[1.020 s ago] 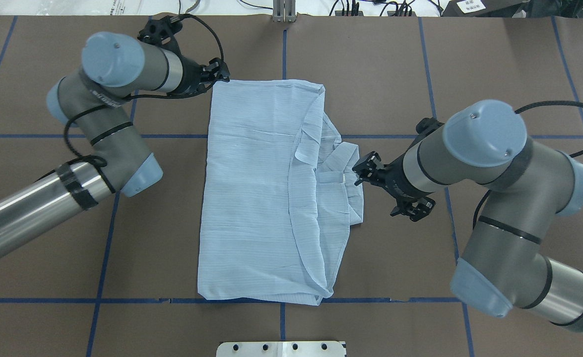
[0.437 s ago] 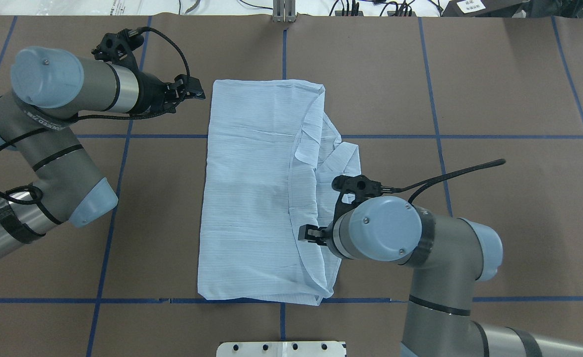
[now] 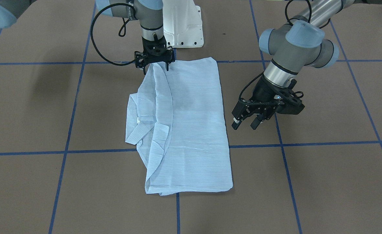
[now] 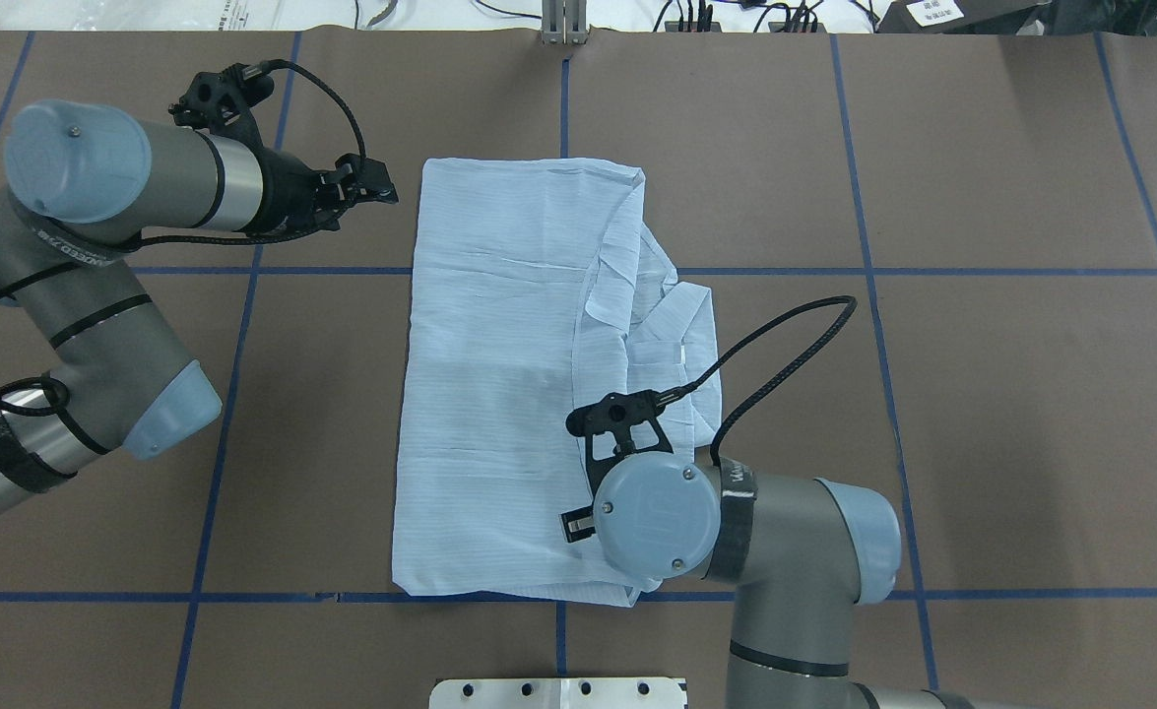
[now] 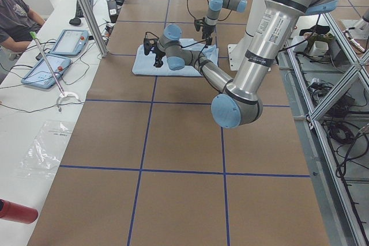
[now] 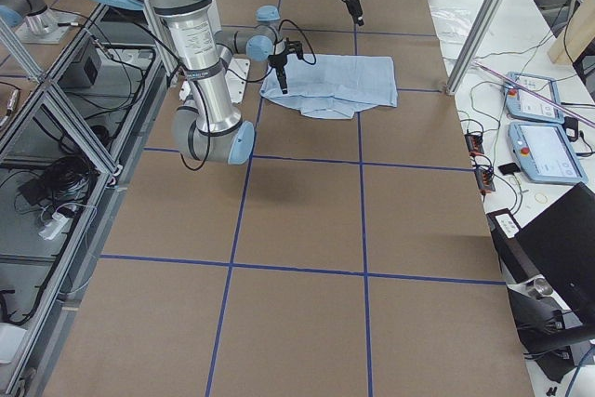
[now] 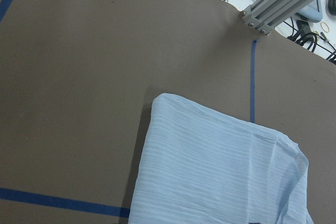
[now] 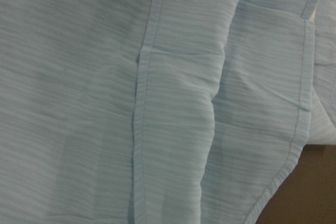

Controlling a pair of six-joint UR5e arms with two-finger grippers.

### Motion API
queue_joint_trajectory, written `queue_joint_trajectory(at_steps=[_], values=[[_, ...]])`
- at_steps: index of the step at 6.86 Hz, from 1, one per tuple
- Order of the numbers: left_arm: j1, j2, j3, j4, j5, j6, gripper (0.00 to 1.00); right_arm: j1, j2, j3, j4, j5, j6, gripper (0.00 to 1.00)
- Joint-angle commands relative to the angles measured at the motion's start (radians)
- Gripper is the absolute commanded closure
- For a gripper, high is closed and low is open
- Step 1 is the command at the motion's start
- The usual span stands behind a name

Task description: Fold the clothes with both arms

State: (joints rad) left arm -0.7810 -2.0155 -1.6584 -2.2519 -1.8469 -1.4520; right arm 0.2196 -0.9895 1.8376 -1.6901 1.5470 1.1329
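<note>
As the overhead cam showed, the light-blue striped shirt (image 4: 499,394) lay flat at the centre of the brown table (image 4: 982,443), folded lengthwise into a tall rectangle across the blue tape lines (image 4: 932,271). Its folded-over layers and pointed collar (image 4: 681,315) were bunched along the side toward the robot's R. The opposite long edge was straight and smooth.

L gripper (image 3: 244,125) hung off the shirt's L side, apart from the cloth. Its fingers (image 3: 235,123) were clearly spread w/ nothing btwn them, angled down toward bare table. Overhead it sat just beside the shirt's far L corner. The L wrist cam looked onto that corner, w/ an aluminium post (image 7: 281,1) beyond.

R gripper (image 3: 155,68) pointed straight down over the shirt's corner nearest the white pedestal base (image 3: 181,29), on the layered side. From the front cam its fingers looked spread, one either side of the raised fold ridge. Whether the tips touched cloth couldn't be told at that res. Overhead, the R wrist's blue cap (image 4: 657,512) hid most of the claw. The R wrist cam was filled w/ striped fabric, a stitched hem (image 8: 139,129) running through it and a sliver of table at the lower corner.
</note>
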Motion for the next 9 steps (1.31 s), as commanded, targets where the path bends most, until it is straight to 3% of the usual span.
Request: queue_joint_trajectory(at_steps=[1,4,7,9], values=[[0.002,0.001,0.0,0.002,0.0,-0.002,0.16,-0.019,0.025,-0.082,-0.013,-0.048,-0.091,0.0],[0.003,0.001,0.0,0.0,0.0,-0.016,0.16,0.003,-0.01,-0.019,-0.094,-0.045,-0.158,0.0],[0.003,0.0,-0.014,0.0,0.0,-0.037,0.16,0.02,-0.257,0.176,-0.091,-0.051,-0.206,0.0],[0.005,0.001,-0.017,0.002,0.0,-0.037,0.16,0.014,-0.295,0.221,-0.092,-0.05,-0.19,0.0]])
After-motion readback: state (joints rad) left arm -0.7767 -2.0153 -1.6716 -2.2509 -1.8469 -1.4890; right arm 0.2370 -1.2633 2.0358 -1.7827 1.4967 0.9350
